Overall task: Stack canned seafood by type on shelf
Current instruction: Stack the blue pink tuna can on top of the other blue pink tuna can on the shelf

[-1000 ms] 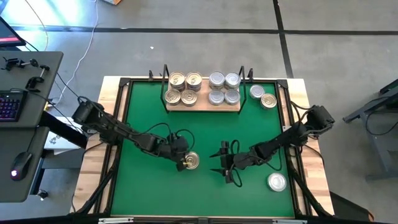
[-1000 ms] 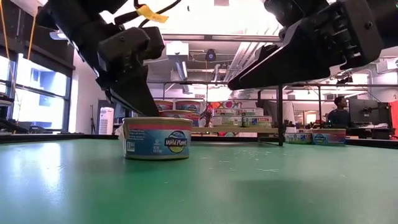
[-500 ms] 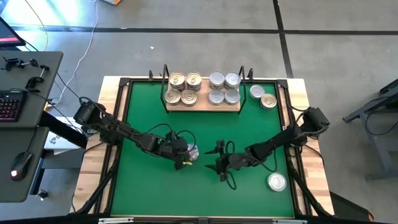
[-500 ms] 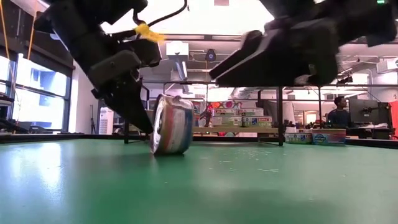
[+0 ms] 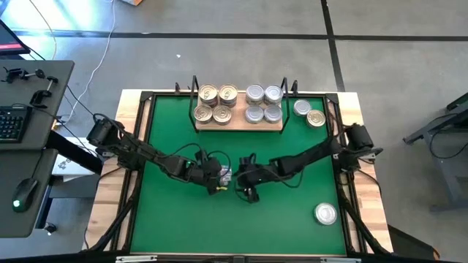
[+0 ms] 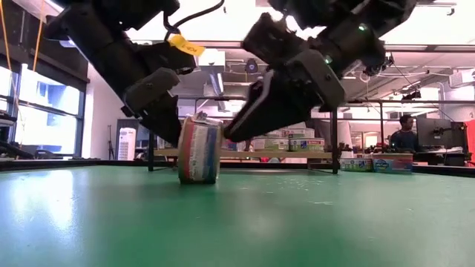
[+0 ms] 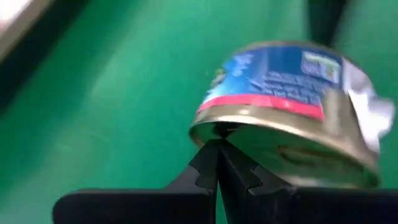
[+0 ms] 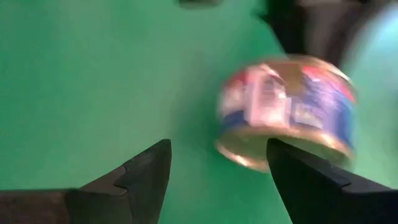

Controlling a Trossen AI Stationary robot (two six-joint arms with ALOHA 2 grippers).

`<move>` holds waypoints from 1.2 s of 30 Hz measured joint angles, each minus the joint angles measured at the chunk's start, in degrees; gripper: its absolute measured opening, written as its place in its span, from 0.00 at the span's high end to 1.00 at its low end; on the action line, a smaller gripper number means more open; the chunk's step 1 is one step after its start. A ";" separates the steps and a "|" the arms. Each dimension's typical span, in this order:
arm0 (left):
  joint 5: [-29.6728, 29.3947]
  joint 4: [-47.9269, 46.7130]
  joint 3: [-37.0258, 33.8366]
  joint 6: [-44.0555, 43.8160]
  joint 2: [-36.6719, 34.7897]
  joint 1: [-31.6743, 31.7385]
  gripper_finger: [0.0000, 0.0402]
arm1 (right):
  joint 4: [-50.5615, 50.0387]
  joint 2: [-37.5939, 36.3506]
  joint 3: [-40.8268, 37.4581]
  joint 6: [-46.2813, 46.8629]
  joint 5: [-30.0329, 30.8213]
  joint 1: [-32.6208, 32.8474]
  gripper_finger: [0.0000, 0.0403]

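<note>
1. High view, green mat (image 5: 175, 219): covers the table inside a black frame; both arms reach over its middle.
2. Shelf (image 5: 238, 126): light wood board with black wire uprights, at the far edge of the mat. It carries four gold-lidded tins (image 5: 213, 104) on its left half and four silver-lidded tins (image 5: 263, 104) on its right half.
3. Left gripper (image 5: 217, 183): near the mat's centre, fingers pressed together with nothing between them. In the left wrist view the closed fingertips (image 7: 217, 163) touch the rim of the tipped tin.
4. Right gripper (image 5: 245, 183): just beside the same tin on its other side, fingers spread apart, holding nothing; the tin lies just ahead of the gap.
5. Tipped tin (image 6: 199, 150): stands on its edge on the mat between the two grippers, blue label with a red band showing.
6. Loose tins: one silver-lidded (image 5: 302, 107) and one gold-lidded (image 5: 316, 118) just right of the shelf; one silver-lidded (image 5: 325, 213) alone near the mat's front right corner.
</note>
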 joint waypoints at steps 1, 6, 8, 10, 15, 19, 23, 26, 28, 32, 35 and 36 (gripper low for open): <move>-0.64 0.08 0.05 0.73 0.00 0.21 1.00 | -0.02 0.99 1.34 -0.51 -1.28 0.13 0.36; -1.74 -0.30 0.05 3.54 -0.57 0.30 1.00 | -9.67 2.88 8.48 -3.28 -3.00 1.66 0.36; -1.83 -0.77 0.07 4.22 -1.33 0.30 1.00 | -15.68 2.44 11.28 -4.52 -2.73 2.09 0.36; -1.87 -1.75 0.07 5.09 -2.20 0.22 1.00 | -20.95 2.09 13.80 -5.99 -0.55 2.28 0.36; -3.44 -5.86 0.07 5.26 -6.32 -0.68 1.00 | -22.90 1.81 15.31 -13.35 4.66 -0.36 0.36; -4.84 -11.37 0.08 3.21 -11.15 -2.51 1.00 | -20.18 1.81 14.91 -16.80 -1.33 -4.76 0.36; -4.96 -17.62 0.09 -1.76 -15.06 -4.96 1.00 | -17.18 2.11 14.91 -20.32 -11.16 -8.74 0.36; -3.56 -19.91 0.09 -5.41 -15.60 -7.18 1.00 | -14.58 3.61 14.91 -23.87 -17.11 -10.60 0.36; -2.77 -19.93 0.09 -7.63 -14.78 -8.60 1.00 | -12.69 5.10 14.88 -25.66 -20.01 -11.29 0.36; -2.53 -19.19 0.09 -11.50 -11.53 -11.09 1.00 | -9.35 6.70 14.87 -25.43 -22.11 -11.62 0.35; -3.25 -16.57 0.09 -12.77 -8.25 -12.07 1.00 | -8.08 7.46 14.89 -24.17 -22.51 -11.49 0.32; -3.42 -15.39 0.09 -12.74 -7.12 -12.16 1.00 | -7.63 7.85 14.89 -23.93 -22.64 -11.30 0.31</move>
